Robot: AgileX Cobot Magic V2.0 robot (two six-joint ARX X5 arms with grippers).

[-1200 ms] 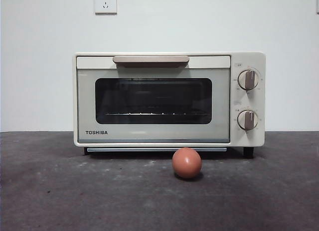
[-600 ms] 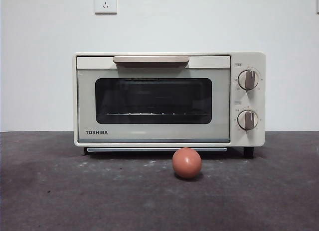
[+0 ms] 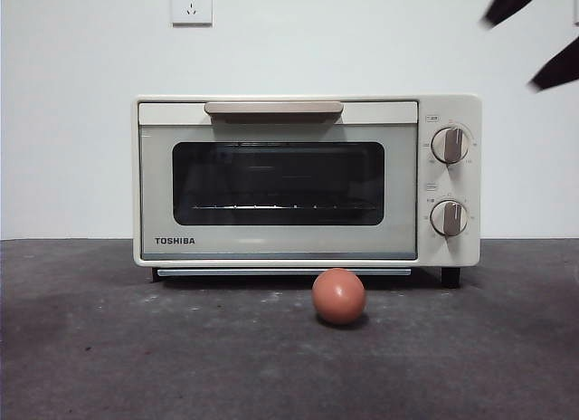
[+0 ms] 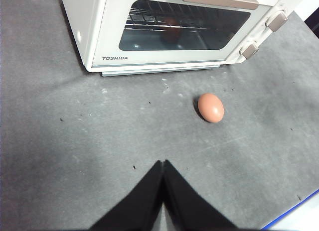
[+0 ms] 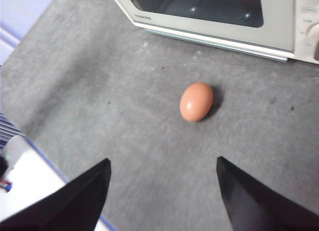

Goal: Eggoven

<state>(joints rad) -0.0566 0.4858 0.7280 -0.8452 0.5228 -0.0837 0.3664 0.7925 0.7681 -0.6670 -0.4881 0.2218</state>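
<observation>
The reddish-brown egg lies on the dark grey table just in front of the cream TOSHIBA oven, below the right part of its door. The oven door is closed, with its handle along the top and two knobs on the right. My right gripper is open and empty, high above the table with the egg ahead of it; its black tips show at the front view's top right. My left gripper is shut and empty, hanging back from the egg and oven.
A wall socket sits on the white wall behind the oven. The table's blue-trimmed edge runs near the left gripper. A white surface lies beyond the table edge beside the right gripper.
Two black jaw tips have come into the front view's top right corner. The egg and the oven have not moved.
</observation>
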